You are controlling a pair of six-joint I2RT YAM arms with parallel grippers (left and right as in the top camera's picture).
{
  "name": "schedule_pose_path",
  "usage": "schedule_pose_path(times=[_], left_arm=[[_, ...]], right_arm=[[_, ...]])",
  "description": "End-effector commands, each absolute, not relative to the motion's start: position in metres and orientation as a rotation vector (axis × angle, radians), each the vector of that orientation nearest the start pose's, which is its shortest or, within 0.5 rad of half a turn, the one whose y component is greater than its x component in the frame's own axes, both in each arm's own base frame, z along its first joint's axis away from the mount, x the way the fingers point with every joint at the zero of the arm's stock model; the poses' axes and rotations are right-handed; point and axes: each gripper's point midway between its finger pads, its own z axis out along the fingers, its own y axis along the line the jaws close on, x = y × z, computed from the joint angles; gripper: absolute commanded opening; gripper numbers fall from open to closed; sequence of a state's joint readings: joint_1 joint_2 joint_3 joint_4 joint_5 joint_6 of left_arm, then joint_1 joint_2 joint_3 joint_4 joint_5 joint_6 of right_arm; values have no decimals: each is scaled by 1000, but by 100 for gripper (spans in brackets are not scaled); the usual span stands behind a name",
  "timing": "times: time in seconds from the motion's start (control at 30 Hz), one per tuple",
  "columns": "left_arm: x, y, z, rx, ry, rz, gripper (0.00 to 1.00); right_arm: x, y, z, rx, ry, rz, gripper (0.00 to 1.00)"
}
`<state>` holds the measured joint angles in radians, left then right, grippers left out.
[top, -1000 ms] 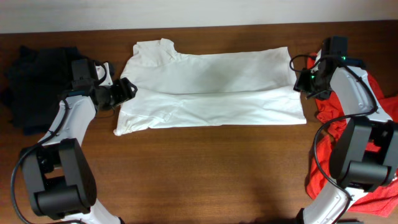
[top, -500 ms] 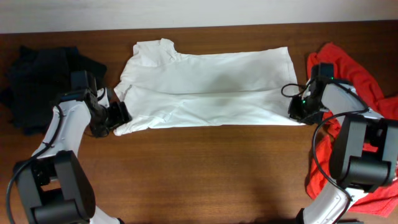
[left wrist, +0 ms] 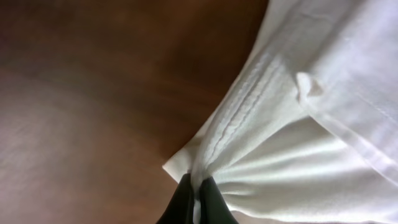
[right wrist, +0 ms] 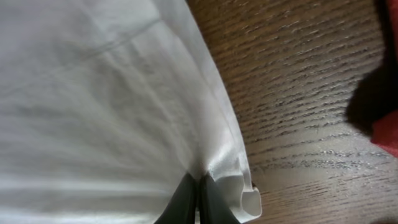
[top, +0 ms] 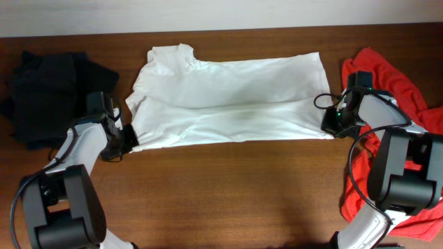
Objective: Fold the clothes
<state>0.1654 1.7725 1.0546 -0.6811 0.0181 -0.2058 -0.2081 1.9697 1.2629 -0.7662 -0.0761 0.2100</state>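
Overhead: the shirt [top: 228, 104] lies flat on the worktop [top: 228, 194], apparently doubled once lengthwise, with crosswise folds left to do. A dark pile [top: 45, 93] sits left of it and a red garment [top: 387, 76] right.

Left wrist: the left end effector [left wrist: 198, 198], pressed together, pinches the shirt's near-left corner.

Right wrist: the right end effector [right wrist: 198, 198] likewise pinches the shirt's near-right hem corner.

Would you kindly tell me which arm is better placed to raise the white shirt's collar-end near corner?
Left: the left gripper is shut on that corner of the white T-shirt; the right gripper pinches the hem-end corner.
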Motion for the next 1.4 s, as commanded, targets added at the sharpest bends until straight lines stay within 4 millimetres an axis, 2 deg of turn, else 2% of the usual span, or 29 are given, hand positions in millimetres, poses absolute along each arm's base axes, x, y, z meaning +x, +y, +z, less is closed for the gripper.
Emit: schedule_pose_path(times=[0.0,0.13,0.27,0.47,0.53,0.63,0.67,0.7,0.73,0.77,0.8,0.83,0.87,0.93,0.97,1.1,1.2,1.37], left_arm=[[310,90,16,-668,2942,220,0],[287,102,14,-824,2979,227,1],[258,102,15,-888,3080,236,0],[247,99,20,-927,3105,240,1],[246,96,24,-928,3101,218,0],[254,90,41,-910,3040,144,1],[256,91,46,-905,3021,140,7],[260,89,54,-896,2994,118,18],[266,86,62,-855,2973,69,21],[274,81,74,-796,2941,12,31],[285,76,91,-718,2896,-53,45],[296,72,105,-650,2859,-102,49],[310,66,122,-557,2815,-156,56],[340,53,148,-366,2725,-213,66],[355,45,157,-302,2674,-233,72],[397,18,169,-143,2545,-300,74],[430,3,156,-77,2505,-344,75],[481,-2,123,-50,2514,-357,76]], right_arm=[[341,-78,-17,668,3057,-45,4],[332,-78,-16,674,3093,-61,4],[301,-71,-14,699,3221,-62,4],[260,-62,-3,775,3383,-74,4],[257,-61,-2,776,3394,-73,4],[267,-63,5,767,3354,-67,4],[272,-64,12,762,3331,-66,5],[277,-65,17,759,3314,-62,7],[284,-66,27,754,3280,-56,13],[294,-67,42,745,3237,-43,31],[307,-67,62,730,3180,-17,50],[316,-67,79,721,3134,0,60],[323,-68,92,712,3105,7,64],[333,-66,113,703,3065,41,67],[335,-65,118,701,3059,53,67],[333,-63,119,703,3070,72,67],[329,-62,119,706,3084,71,67],[326,-61,119,709,3098,71,67]])
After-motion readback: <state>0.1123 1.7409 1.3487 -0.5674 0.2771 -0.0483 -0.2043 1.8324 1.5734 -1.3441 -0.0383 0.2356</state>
